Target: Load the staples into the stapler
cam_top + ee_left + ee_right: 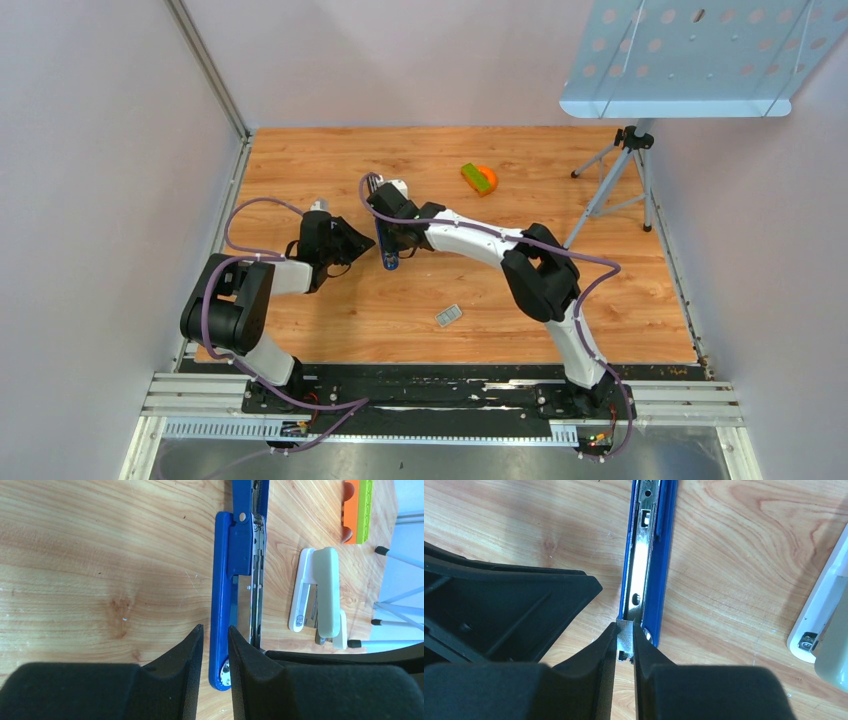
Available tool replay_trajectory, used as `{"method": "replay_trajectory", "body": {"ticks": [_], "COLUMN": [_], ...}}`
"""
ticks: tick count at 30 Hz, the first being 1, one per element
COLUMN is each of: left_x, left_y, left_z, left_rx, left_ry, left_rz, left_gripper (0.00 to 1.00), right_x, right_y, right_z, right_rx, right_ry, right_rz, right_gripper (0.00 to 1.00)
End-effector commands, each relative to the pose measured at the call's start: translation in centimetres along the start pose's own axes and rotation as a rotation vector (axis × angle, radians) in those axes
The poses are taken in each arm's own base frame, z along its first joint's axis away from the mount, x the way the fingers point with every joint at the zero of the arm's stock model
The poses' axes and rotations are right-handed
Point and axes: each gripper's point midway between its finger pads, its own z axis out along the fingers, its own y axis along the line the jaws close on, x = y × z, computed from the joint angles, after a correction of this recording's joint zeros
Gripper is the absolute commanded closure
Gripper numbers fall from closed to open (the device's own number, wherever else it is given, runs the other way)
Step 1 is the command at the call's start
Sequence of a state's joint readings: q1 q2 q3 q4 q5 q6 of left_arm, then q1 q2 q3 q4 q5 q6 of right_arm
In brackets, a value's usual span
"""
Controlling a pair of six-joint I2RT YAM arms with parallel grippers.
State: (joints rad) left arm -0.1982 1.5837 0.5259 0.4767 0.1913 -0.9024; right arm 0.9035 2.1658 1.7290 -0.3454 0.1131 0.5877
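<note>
Blue stapler (222,595) lies opened out on wooden table (100,555), with its silver magazine channel (245,607) exposed along its right side. Left gripper (215,630): jaws narrowly parted, just left of the blue stapler's near end; contact cannot be told. White stapler (322,590) lies just right of the blue stapler, parallel and not touching. Orange-and-green block (357,510) sits further right, toward the far end.

Robotics lab cell, plain white panels (100,150) round a wood-grain table (330,330); two robot arms (470,235) on aluminium rails (680,405), tripod (633,139)
</note>
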Motion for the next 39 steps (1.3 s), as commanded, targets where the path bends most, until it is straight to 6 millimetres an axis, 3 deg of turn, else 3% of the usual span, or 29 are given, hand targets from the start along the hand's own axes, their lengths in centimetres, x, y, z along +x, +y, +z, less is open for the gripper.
{"method": "replay_trajectory", "body": {"ticks": [1,5,14,39], "left_x": [-0.5,-0.6,-0.6,-0.5], "left_y": [-0.3,-0.4,-0.4,-0.3], "left_z": [-0.3,-0.3,-0.3,-0.1], "left_rx": [0.017,0.018,0.017,0.015], "left_ry": [-0.019,-0.02,-0.018,-0.014], "left_rz": [0.003,0.006,0.007,0.008], "left_gripper": [0.73,0.73,0.73,0.73], "right_x": [-0.6,-1.5,-1.1,-2.6], "right_y": [-0.4,-0.2,-1.1,0.0], "right_z": [-0.4,-0.9,-0.6,-1.9], "right_rx": [-0.009,-0.024,-0.016,-0.08], "right_ry": [-0.002,-0.019,-0.004,-0.025], "right_rz": [0.019,0.023,0.029,0.008], "right_gripper": [0.82,0.82,0.82,0.82]}}
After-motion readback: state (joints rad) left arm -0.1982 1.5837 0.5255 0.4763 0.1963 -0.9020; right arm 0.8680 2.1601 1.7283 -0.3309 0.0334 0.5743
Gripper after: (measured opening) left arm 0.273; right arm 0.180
